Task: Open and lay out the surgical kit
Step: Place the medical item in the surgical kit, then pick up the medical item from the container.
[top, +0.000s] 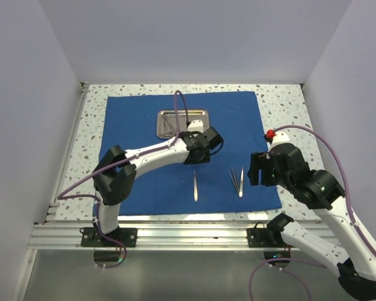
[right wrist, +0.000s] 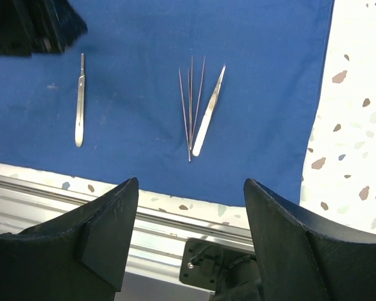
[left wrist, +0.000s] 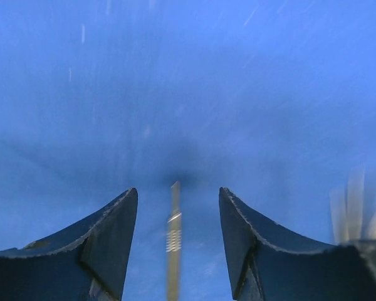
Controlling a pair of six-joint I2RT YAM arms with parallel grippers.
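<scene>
L end effector (top: pixel 197 157) hides tray (top: pixel 160 125) corner, tweezers (top: pixel 240 182) nearby, blue cloth (top: pixel 138 125) under

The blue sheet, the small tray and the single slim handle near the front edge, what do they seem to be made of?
Blue sheet: likely woven cloth, matte; it lies flat with soft edges and no glare.
Tray: probably polished steel; its rim reflects light.
Slim handle: bare metal, silvery, satin sheen, likely steel too.

White-walled lab enclosure (top: pixel 194 37), speckled table (top: pixel 288 106)
</scene>
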